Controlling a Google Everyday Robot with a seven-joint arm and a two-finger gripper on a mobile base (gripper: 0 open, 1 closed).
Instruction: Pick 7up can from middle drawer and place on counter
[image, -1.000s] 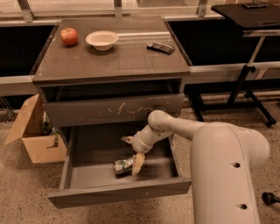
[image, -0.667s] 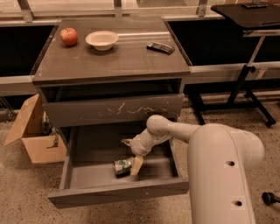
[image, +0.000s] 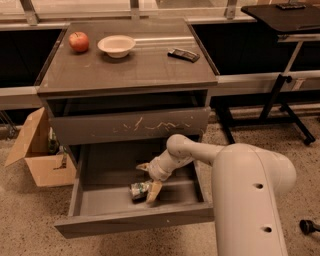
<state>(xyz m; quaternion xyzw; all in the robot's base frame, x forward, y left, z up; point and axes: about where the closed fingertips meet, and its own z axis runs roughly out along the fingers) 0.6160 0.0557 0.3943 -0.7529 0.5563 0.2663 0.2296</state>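
The 7up can (image: 139, 190) lies on its side on the floor of the pulled-out middle drawer (image: 102, 172), near the drawer's front. My gripper (image: 146, 182) reaches down into the drawer from the right and is open. One finger sits just right of the can and touches or nearly touches it. The other finger (image: 143, 167) is behind the can and apart from it. The counter (image: 135, 70) tops the cabinet above.
On the counter stand a red apple (image: 79, 41), a white bowl (image: 116, 45) and a small black device (image: 183, 54). The scratched drawer front (image: 130, 127) above is shut. A cardboard box (image: 36, 150) stands left; a black table (image: 280, 12) on thin legs right.
The view has not shifted and my arm fills slightly less of the lower right. The gripper stays open by the can, which has not moved.
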